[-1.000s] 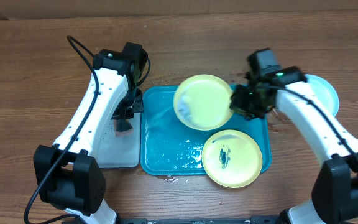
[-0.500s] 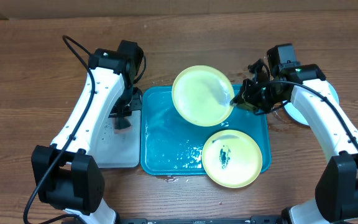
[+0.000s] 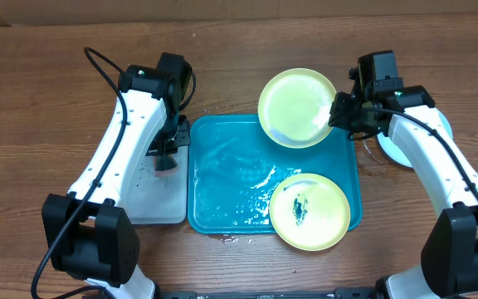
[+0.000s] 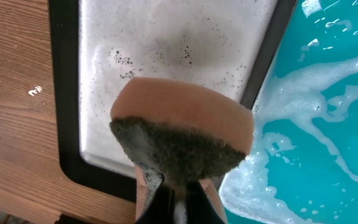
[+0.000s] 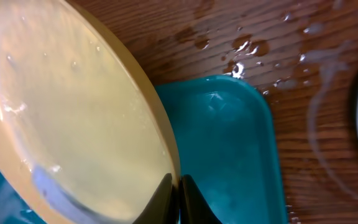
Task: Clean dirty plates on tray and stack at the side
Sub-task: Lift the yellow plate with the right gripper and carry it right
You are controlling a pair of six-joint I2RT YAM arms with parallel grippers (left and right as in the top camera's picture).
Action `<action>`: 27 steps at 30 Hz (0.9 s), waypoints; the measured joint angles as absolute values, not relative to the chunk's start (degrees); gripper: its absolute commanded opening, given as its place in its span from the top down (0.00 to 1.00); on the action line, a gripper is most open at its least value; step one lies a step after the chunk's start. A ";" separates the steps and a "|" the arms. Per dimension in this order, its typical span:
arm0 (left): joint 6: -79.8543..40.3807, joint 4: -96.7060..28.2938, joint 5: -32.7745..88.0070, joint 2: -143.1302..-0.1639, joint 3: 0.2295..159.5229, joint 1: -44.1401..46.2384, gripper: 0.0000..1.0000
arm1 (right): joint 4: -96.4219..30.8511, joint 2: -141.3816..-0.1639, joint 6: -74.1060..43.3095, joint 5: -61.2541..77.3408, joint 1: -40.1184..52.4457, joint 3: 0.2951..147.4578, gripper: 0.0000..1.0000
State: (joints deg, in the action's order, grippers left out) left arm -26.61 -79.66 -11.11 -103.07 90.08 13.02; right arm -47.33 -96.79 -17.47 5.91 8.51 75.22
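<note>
Right end effector: closed on the rim of a yellow-green plate. This plate is lifted and tilted above the far right corner of the tray and reaches out past the tray's far rim. Its face is wet, and no dark marks show on it.

Second yellow-green plate: lies at the tray's near right corner and overhangs the near rim. There is a dark teal smear at its centre.

Blue plate: on the counter to the right of the tray, off it, mostly hidden by the right arm.

Tray: teal, with water and white suds across its floor.

Left end effector: closed on a sponge with a brown back and a dark, soapy scouring face. The sponge hangs just left of the tray's left rim, over a white tray with a black rim. The white tray sits just beside the tray's left side; its floor shows foam and dark specks.

Water drops: on the counter, just beyond the tray's far right corner.
</note>
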 measured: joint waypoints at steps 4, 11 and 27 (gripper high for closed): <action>-26.61 -79.66 -11.00 -103.07 90.08 13.02 0.96 | -48.14 -93.45 -14.90 -0.05 11.31 75.22 0.96; -26.61 -79.40 -10.92 -103.09 90.08 13.02 0.96 | -53.58 -86.89 -10.37 -15.51 22.37 75.48 0.96; -26.39 -79.02 -10.92 -103.07 90.08 13.02 0.96 | -59.00 -86.85 -3.77 -60.47 41.78 75.55 0.96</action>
State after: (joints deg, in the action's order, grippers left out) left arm -26.39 -79.02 -10.92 -103.07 90.08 13.02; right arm -59.00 -86.85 -3.77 -60.47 41.78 75.55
